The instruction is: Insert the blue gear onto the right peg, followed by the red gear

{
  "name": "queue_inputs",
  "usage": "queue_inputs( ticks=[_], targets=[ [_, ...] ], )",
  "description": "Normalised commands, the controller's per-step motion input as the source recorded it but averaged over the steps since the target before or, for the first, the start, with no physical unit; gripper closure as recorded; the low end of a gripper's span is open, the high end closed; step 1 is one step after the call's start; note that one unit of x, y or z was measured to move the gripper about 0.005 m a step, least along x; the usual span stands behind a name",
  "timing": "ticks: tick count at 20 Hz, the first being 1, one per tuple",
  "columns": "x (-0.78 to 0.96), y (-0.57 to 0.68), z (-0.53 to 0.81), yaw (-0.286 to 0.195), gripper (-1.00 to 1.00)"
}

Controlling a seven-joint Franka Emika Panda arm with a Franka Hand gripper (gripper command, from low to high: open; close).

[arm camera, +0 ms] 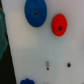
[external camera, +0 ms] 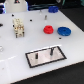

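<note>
The blue gear (external camera: 64, 31) lies flat on the white table toward the exterior view's right, with the smaller red gear (external camera: 48, 29) just to its left. Both also show in the wrist view, the blue gear (arm camera: 35, 12) and the red gear (arm camera: 59, 24). The pale dark-rimmed plate (external camera: 44, 61) lies nearer the front. Its taller right peg (external camera: 51, 50) and its shorter pin (external camera: 36, 57) stand upright. My gripper (external camera: 19, 33) hangs over the table near the gears. Its fingers look apart and empty.
Small dark bits (external camera: 31, 20) (external camera: 44, 16) lie on the table behind the gears. Two small dark marks (arm camera: 47, 64) (arm camera: 69, 64) and a blue shape (arm camera: 26, 81) at the frame's edge show in the wrist view. A dark strip (external camera: 60, 7) runs along the table's back.
</note>
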Motion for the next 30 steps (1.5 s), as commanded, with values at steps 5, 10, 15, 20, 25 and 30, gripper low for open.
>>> queue_inputs(
  ticks=[5,10,15,20,25,30],
  targets=[
    [-0.1,0.29,-0.43,0.0,-1.0],
    [-0.14,0.23,-0.44,0.0,-1.0],
    [-0.16,0.1,-0.48,0.0,-1.0],
    [-0.2,-0.04,-0.48,0.0,-1.0],
    [-0.24,-0.18,-0.45,0.0,-1.0],
    [-0.33,-0.17,-0.38,0.0,-1.0]
  ],
)
